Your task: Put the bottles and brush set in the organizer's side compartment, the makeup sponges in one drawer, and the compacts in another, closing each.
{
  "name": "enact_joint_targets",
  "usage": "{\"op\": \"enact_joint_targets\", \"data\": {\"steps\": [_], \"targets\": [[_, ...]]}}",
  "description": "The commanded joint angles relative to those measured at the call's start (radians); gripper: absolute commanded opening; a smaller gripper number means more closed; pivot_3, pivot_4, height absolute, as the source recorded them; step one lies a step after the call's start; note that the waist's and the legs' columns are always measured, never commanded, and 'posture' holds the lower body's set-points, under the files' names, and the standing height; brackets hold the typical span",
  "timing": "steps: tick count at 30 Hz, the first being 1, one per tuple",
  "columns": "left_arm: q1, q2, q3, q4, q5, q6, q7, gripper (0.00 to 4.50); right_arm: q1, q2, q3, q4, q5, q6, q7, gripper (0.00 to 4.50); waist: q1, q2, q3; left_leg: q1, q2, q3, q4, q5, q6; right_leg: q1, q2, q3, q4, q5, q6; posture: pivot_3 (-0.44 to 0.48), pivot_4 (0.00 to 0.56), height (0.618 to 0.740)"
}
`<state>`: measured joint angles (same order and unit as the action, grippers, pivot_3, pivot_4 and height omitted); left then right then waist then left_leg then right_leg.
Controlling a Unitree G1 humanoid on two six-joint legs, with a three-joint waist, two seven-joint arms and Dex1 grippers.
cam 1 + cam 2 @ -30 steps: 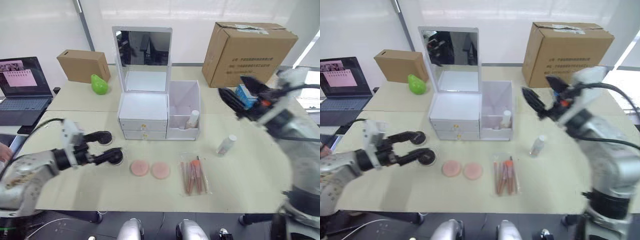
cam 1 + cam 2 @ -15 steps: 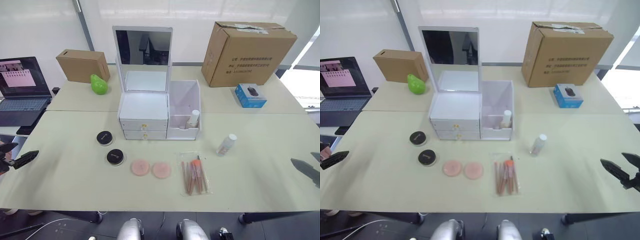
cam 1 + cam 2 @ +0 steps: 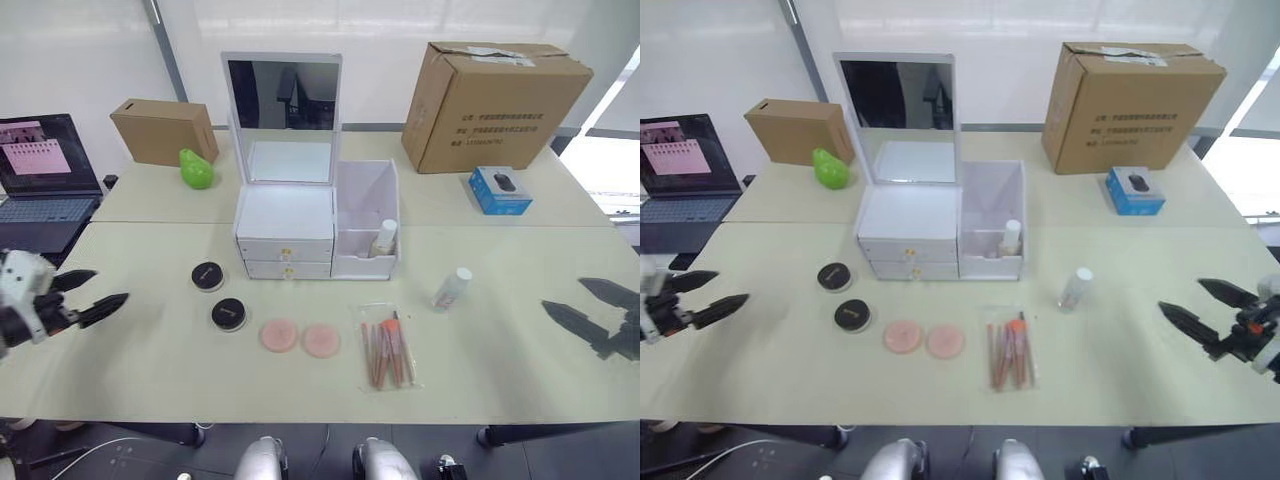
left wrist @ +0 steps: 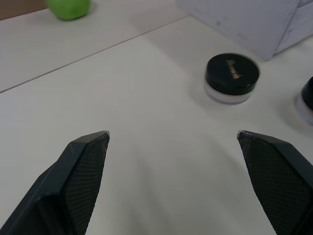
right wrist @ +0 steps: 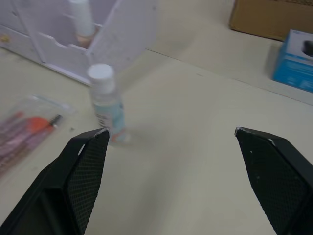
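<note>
The white organizer (image 3: 285,215) stands mid-table, mirror lid upright and both gold-knobbed drawers (image 3: 287,259) shut. Its side compartment (image 3: 367,205) holds one bottle (image 3: 385,237). A second bottle (image 3: 452,289) stands on the table to the right, also seen as bottle (image 5: 106,100). The brush set (image 3: 388,347) lies in front, with two pink makeup sponges (image 3: 300,337) to its left. Two black compacts (image 3: 207,275) (image 3: 229,314) lie further left. My left gripper (image 3: 110,285) is open near the table's left edge, well short of the compacts. My right gripper (image 3: 1180,294) is open at the right edge.
A large cardboard box (image 3: 495,92) and a blue box (image 3: 499,190) stand at the back right. A small cardboard box (image 3: 165,130) and a green object (image 3: 198,169) are at the back left, with a laptop (image 3: 45,175) beyond the left edge.
Both arms left the space over the table, dropped to its side edges, and now reach slightly inward again. Nothing on the table has moved.
</note>
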<state>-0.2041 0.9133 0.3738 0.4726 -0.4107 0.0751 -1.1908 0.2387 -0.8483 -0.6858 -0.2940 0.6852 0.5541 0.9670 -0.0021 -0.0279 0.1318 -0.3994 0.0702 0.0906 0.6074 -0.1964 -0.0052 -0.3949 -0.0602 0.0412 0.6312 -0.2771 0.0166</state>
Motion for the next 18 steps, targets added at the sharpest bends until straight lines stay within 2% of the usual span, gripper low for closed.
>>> {"op": "enact_joint_targets", "data": {"steps": [1,4,8,14,18], "targets": [[0.052,-0.041,-0.031,-0.301,-0.075,0.123,0.04,4.5,0.016,0.014,-0.005,-0.166,0.081,0.087,-0.072,4.45,0.001,0.0,0.0,0.0,0.0,0.0,0.001,0.0,0.0,0.0,0.0,0.0,0.0,0.0,0.0,0.0,0.15,0.74],[0.092,-0.083,-0.077,-0.509,-0.126,0.224,0.076,4.5,-0.005,0.044,0.037,-0.235,0.087,0.12,-0.159,4.45,0.001,-0.001,0.0,0.0,-0.001,-0.002,0.002,0.0,0.0,0.002,0.0,0.001,-0.001,0.001,0.002,0.0,0.15,0.74],[0.106,-0.16,-0.181,-0.805,-0.24,0.347,0.123,4.5,-0.09,0.185,0.157,-0.28,0.005,0.1,-0.395,4.45,-0.001,-0.003,-0.001,0.001,-0.001,-0.004,0.003,0.0,0.0,0.004,0.001,0.0,-0.002,0.001,0.002,0.0,0.15,0.74],[0.087,-0.253,-0.237,-0.974,-0.317,0.416,0.22,4.5,-0.162,0.323,0.302,-0.243,-0.168,0.041,-0.587,4.45,-0.004,-0.001,-0.001,0.001,-0.003,-0.005,0.003,0.0,0.001,0.004,0.002,0.001,-0.001,0.001,0.002,0.0,0.15,0.74],[0.086,-0.271,-0.266,-1.008,-0.322,0.432,0.246,4.5,-0.195,0.375,0.321,-0.223,-0.184,0.015,-0.62,4.45,-0.008,-0.001,-0.001,0.001,-0.003,-0.005,0.003,0.0,0.001,0.005,0.002,0.001,-0.001,0.001,0.002,0.0,0.15,0.74]]}}
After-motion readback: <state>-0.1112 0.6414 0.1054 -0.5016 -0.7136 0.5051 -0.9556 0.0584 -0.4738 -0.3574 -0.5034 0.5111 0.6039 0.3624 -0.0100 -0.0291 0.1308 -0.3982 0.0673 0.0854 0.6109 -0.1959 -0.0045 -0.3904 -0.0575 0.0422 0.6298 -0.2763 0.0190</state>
